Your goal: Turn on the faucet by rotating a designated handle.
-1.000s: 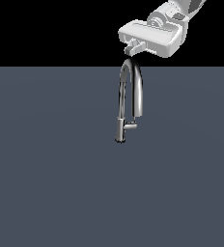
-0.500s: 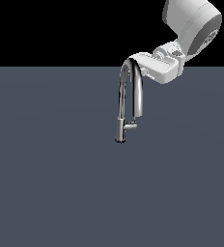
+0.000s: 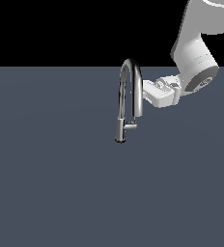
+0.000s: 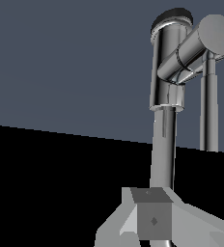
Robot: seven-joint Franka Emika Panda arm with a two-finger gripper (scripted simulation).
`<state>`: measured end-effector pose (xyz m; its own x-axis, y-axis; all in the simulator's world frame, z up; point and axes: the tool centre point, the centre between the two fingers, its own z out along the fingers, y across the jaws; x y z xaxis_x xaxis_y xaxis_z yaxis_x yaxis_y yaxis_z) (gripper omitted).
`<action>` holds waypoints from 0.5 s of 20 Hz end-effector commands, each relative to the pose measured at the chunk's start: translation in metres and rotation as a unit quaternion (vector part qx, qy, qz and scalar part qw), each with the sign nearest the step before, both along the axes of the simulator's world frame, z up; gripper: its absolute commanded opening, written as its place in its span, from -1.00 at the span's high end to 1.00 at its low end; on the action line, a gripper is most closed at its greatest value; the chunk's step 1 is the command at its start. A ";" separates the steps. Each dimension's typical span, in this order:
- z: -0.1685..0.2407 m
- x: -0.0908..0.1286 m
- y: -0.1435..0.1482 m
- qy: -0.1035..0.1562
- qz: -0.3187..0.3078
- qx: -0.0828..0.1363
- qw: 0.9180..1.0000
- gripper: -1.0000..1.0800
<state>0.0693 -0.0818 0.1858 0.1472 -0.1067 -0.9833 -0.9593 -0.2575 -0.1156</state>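
Gripper beside the faucet spout, jaw state cannot be told; handle projects from the lower stem, below the gripper and untouched; risk: fingers snag the spout in descent, missing the lever.

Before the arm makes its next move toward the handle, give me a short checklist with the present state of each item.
1. Faucet upright on the grey surface: ok.
2. Handle in plain sight in both views, sticking out sideways from the lower stem: ok.
3. Handle free of contact: ok; in the exterior view the gripper sits higher, beside the arched spout.
4. Gripper lined up with the handle: not ok; it is above handle level.
5. Gripper clear of the spout: cannot tell; the two overlap in the exterior view.
6. Jaws open enough for the handle: cannot tell; neither view shows their gap.
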 end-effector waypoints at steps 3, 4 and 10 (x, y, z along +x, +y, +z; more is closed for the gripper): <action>-0.029 0.003 -0.001 0.035 -0.032 0.030 0.998 1.00; -0.034 0.003 -0.001 0.042 -0.037 0.035 0.998 1.00; -0.056 0.003 0.000 0.067 -0.060 0.056 0.994 1.00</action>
<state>0.0723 -0.0819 0.1334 0.0163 -0.0132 -0.9998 -0.9897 -0.1428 -0.0143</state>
